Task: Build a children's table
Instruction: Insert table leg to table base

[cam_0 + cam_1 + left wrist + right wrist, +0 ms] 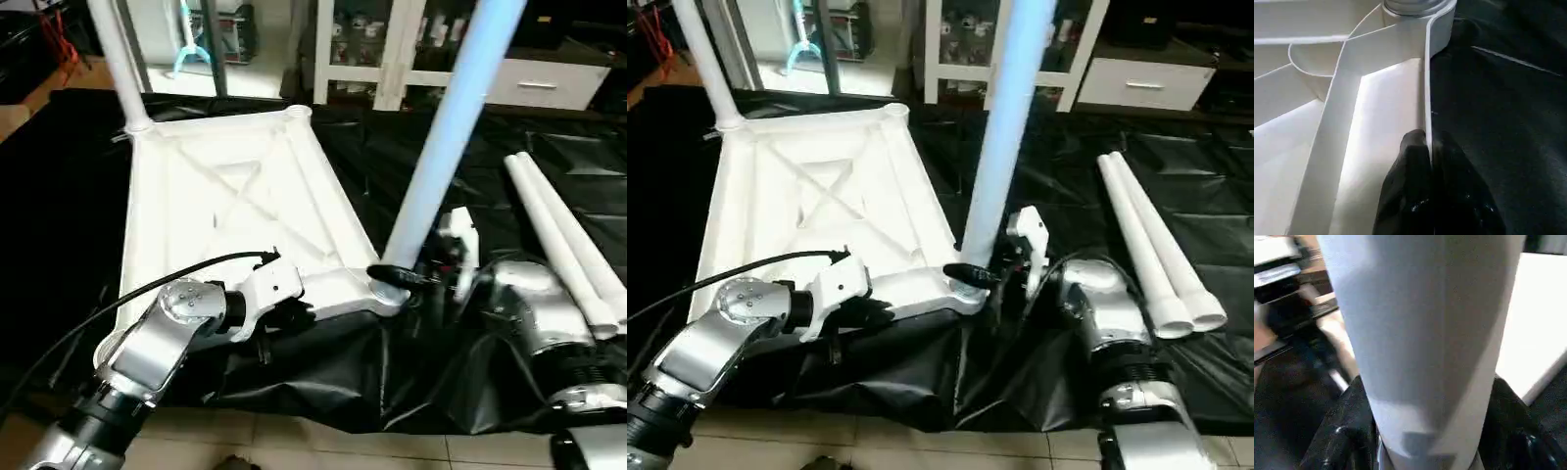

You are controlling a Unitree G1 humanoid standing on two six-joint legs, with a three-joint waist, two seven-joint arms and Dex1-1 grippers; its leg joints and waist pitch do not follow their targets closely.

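The white tabletop lies upside down on a black sheet, its X ribs facing up. One white leg stands in the far left corner socket. A second leg stands upright in the near right socket. My right gripper holds that leg just above the socket, and its black fingers press on both sides of the leg. My left gripper is shut on the thin rim of the tabletop's near edge, left of that socket.
Two loose white legs lie side by side on the black sheet at the right. Behind the sheet stand white cabinets and metal poles. Tiled floor runs along the near edge. A black cable arcs over my left forearm.
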